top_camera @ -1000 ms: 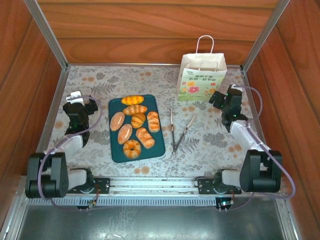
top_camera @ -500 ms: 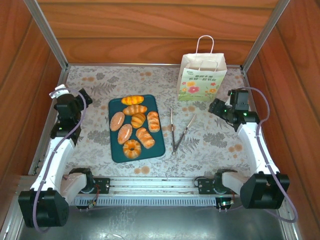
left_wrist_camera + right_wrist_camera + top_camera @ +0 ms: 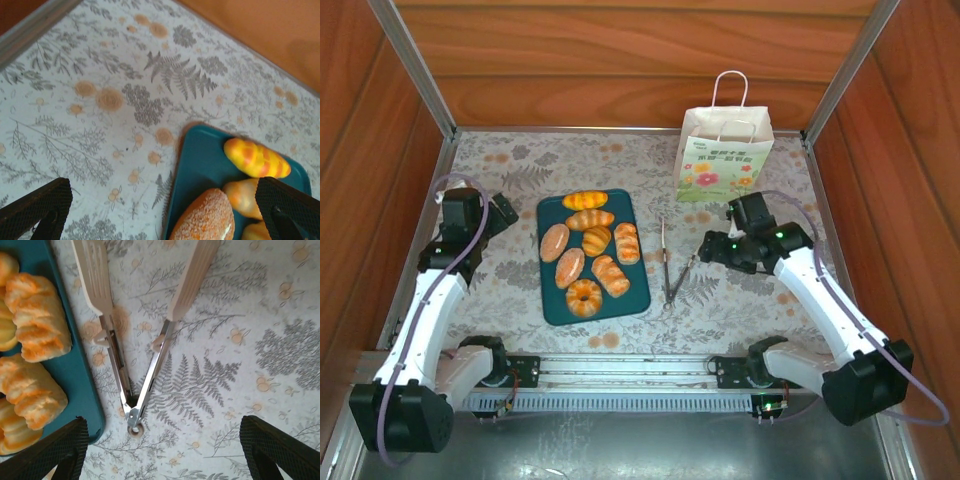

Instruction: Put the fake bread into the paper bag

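On the teal tray (image 3: 546, 308), running twelve-to-six, lies the fake bread (image 3: 588, 255), loaves mostly slanting seven-to-one; the paper bag (image 3: 724, 160) stands upright at its two o'clock, inside unseen. Both jaws gape empty: the left gripper (image 3: 505, 212) at the tray's ten o'clock; the right gripper (image 3: 710, 250) above tongs (image 3: 672, 262).

On the table (image 3: 620, 160), the fake bread (image 3: 588, 255) lies on the tray (image 3: 552, 300), the tongs (image 3: 666, 270) just to its right, and the paper bag (image 3: 723, 165) behind them near the far edge.

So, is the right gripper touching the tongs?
Apart. In the right wrist view the tongs lie on the tablecloth between the right gripper's open fingers, with bare cloth showing on both sides.
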You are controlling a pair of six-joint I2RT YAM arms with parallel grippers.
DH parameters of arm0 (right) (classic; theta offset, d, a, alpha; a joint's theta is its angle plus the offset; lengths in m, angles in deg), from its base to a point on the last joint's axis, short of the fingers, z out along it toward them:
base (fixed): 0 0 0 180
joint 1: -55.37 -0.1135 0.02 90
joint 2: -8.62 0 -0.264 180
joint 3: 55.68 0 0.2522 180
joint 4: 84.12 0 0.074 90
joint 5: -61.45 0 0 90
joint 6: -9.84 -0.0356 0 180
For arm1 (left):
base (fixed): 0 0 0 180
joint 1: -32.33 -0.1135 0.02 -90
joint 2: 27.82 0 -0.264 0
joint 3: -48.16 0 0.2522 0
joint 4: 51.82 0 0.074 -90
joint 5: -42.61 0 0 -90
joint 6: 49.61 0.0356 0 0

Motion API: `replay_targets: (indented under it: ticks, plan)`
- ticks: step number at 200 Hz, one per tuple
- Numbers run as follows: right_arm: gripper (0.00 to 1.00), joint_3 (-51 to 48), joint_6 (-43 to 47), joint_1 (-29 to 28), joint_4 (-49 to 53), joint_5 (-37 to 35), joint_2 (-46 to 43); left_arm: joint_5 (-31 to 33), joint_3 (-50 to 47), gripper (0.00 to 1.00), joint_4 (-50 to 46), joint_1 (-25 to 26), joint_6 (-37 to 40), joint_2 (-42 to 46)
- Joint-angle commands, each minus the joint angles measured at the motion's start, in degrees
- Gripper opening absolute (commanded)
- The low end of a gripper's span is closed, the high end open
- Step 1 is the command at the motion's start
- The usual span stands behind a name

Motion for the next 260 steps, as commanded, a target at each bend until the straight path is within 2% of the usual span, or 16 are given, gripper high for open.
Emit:
replay_targets:
  ticks: [1,40,44,50,81,110,159,183,192,206,219,230,237,242,246,260]
  plan:
    - [0.85,-1.03,-4.14,-2.79,0.29,-1.69,1.82,0.19,2.06,1.0,-4.3,1.62,-0.06,-1.6]
    - [0.9,-1.34,-6.26,-7.26,-1.82,-2.47,6.21,3.56,5.91,1.0,-8.94,4.0,4.48,-8.51]
    - [0.95,-1.34,-6.45,-7.78,-2.1,-2.55,6.62,3.73,6.38,1.0,-9.36,4.13,5.01,-9.5]
    - [0.96,-1.34,-6.58,-8.44,-2.41,-2.77,7.29,4.03,7.09,1.0,-9.97,4.18,5.5,-10.84]
    - [0.96,-1.42,-7.59,-10.43,-4.02,-3.09,10.61,3.95,10.69,1.0,-12.35,4.25,7.34,-18.06]
    - [0.96,-1.52,-8.15,-11.47,-4.98,-3.12,12.85,2.55,10.82,1.0,-12.36,4.2,4.32,-21.47]
    - [0.97,-0.88,-8.11,-14.48,-5.89,-3.61,16.5,-1.71,8.8,1.0,-11.42,4.27,-2.07,-21.7]
    - [0.94,0.34,-7.79,-16.19,-5.89,-3.8,17.76,-0.01,7.53,1.0,-11.26,4.25,-5.34,-20.26]
    - [0.91,0.71,-7.33,-16.78,-6.33,-3.12,17.99,1.38,6.95,1.0,-11.23,4.27,-6.78,-19.36]
    - [0.8,1.49,-6.91,-17.42,-6.81,-1.7,18.39,4.11,5.97,1.0,-11.31,4.11,-9.32,-18.25]
    - [0.59,2.19,-6.49,-17.79,-7.51,-0.39,18.82,5.8,5.06,1.0,-11.3,4.09,-11.68,-17.56]
    - [0.35,2.6,-6.25,-18.11,-8.51,0.71,19.27,6.68,3.98,1.0,-11.3,3.96,-13.51,-17.33]
    - [0.24,2.78,-5.92,-18.24,-9.25,1.44,19.53,6.39,3.21,1.0,-11.3,3.62,-14.47,-17.44]
    - [0.17,2.83,-5.89,-18.33,-9.84,1.84,19.8,5.91,2.75,0.95,-11.26,3.24,-14.8,-17.7]
    - [0.12,2.8,-5.77,-18.42,-10.38,2.23,19.96,5.39,2.45,0.86,-11.23,2.91,-15.02,-17.91]
    - [0.0,2.18,-4.96,-18.83,-13.04,3.79,20.34,4.57,1.51,0.49,-11.04,1.95,-15.1,-19.01]
